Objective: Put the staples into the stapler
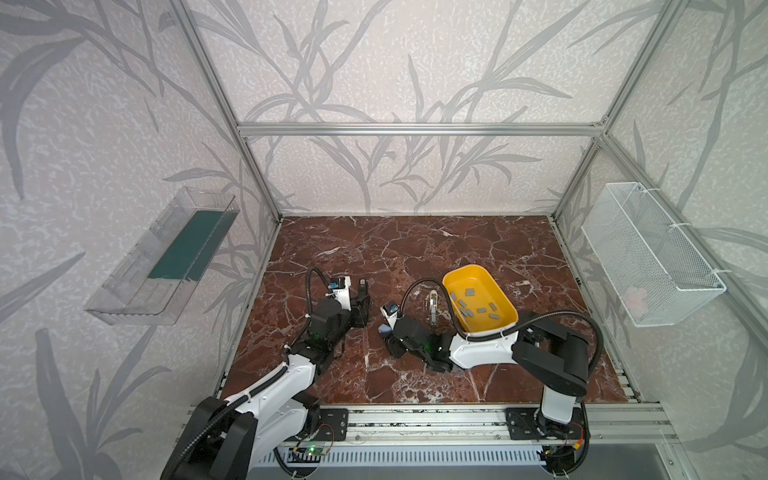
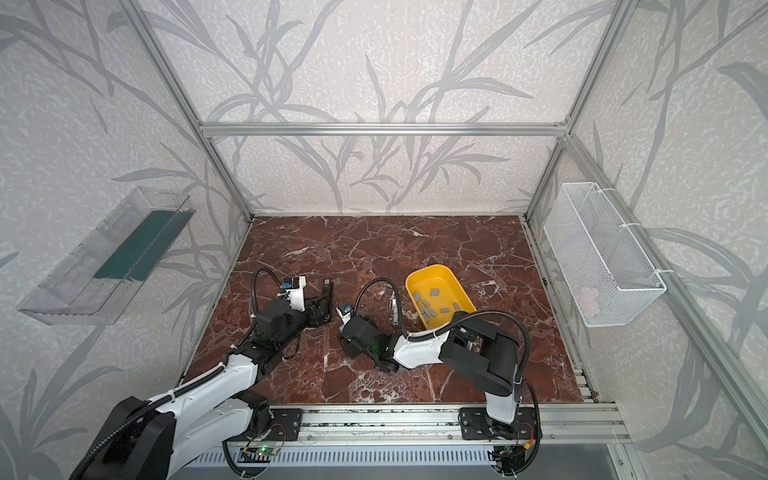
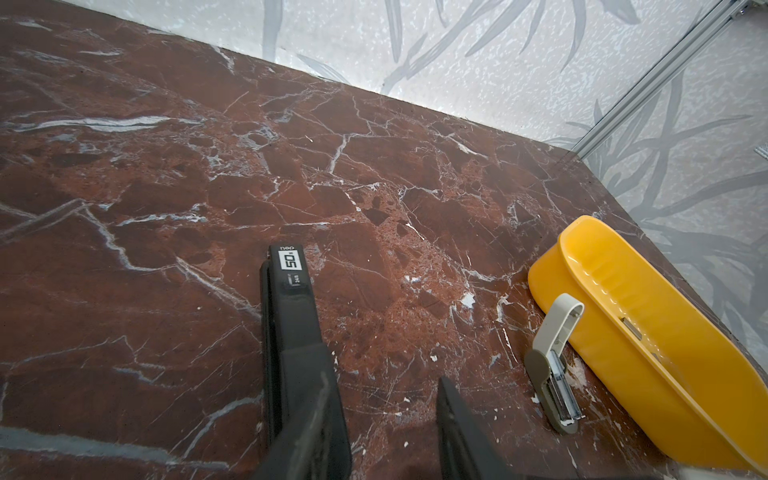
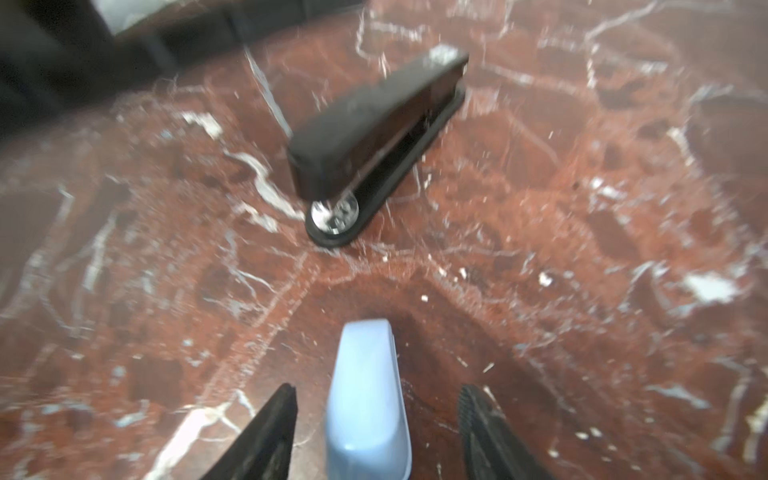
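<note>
**Desk:** Where are the staples?

**Me:** On the marble table [image 1: 415, 249] I see a yellow tray [image 1: 469, 277]. The staples [image 1: 482, 310] lie loose inside it, apart from both pincers.

**Desk:** And the pincers?

**Me:** My right gripper [image 4: 378, 388] stands apart around the light-blue stapler [image 4: 365, 419], with gaps on both sides. My left gripper [image 3: 386, 376] is apart too, with the black stapler [image 3: 291, 316] along one finger.

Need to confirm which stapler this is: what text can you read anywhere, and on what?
"50": label at the tip of the black stapler.
Smaller print around it: too small to read reliably.
No readable text on the grey stapler, yellow tray or blue item.
</note>
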`<action>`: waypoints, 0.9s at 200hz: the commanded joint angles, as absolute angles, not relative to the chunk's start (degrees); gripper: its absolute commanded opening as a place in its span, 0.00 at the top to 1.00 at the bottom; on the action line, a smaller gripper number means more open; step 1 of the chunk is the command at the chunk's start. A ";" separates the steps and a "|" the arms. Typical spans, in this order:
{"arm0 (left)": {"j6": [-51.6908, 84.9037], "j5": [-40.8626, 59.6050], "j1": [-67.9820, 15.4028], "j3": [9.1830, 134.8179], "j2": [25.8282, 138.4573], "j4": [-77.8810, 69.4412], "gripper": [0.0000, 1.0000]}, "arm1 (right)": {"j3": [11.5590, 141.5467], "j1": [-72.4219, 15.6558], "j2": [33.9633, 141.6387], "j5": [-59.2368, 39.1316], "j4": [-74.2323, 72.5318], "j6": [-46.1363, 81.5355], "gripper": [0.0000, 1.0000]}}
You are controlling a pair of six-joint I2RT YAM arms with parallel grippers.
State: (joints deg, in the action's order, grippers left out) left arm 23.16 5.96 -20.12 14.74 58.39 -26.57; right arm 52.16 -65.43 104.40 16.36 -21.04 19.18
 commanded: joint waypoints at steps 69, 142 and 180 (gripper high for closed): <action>23.55 5.93 -19.43 14.31 58.54 -27.05 0.57 | 58.71 -64.04 107.82 16.20 -16.01 18.05 0.66; 23.64 6.31 -19.25 14.25 58.93 -27.34 0.57 | 52.05 -64.12 116.52 16.69 -23.43 24.17 0.75; 23.79 6.44 -19.16 14.30 58.54 -27.09 0.57 | 51.36 -64.12 117.67 16.97 -23.61 25.17 0.75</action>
